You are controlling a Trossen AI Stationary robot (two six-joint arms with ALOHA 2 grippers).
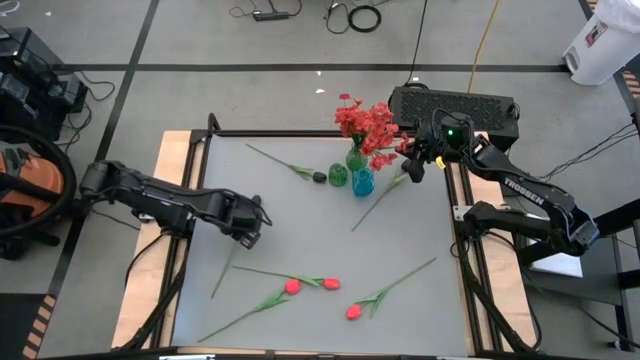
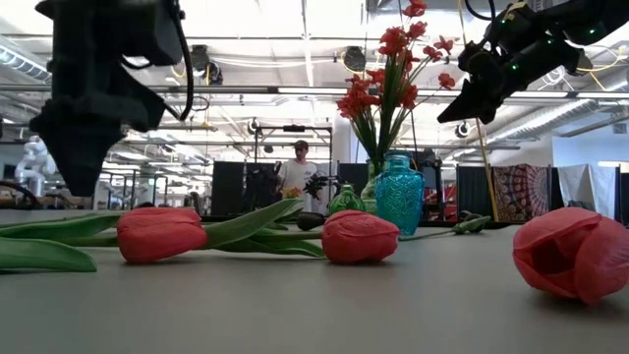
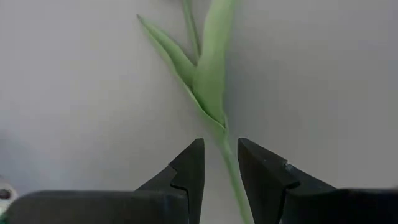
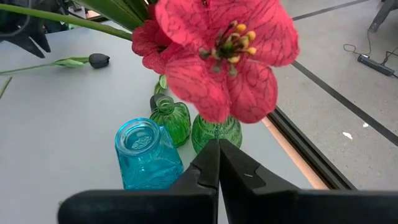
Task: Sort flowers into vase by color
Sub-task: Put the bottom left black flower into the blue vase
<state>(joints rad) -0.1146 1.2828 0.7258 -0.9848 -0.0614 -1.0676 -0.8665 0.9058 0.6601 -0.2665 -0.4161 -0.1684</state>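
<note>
My left gripper (image 1: 252,228) hangs open just above the table's left half, pointing down. Its fingers stand on either side of a thin green stem (image 3: 229,163) without touching it. A leaf (image 3: 205,68) lies just ahead; this flower's blossom is hidden. Three pinkish-red tulips (image 1: 292,286) (image 1: 330,284) (image 1: 353,312) lie near the front edge. The red clustered flowers (image 1: 368,125) stand in a green vase (image 1: 355,158). My right gripper (image 4: 217,144) is shut beside them, with one red blossom (image 4: 217,56) right in front of it. A dark-budded flower (image 1: 320,177) lies left of the vases.
A second green vase (image 1: 338,175) and a blue vase (image 1: 362,182) stand close to the first. Another loose stem (image 1: 378,203) lies right of them. A black box (image 1: 452,103) sits behind the table's far right corner. A person (image 2: 300,169) stands far off.
</note>
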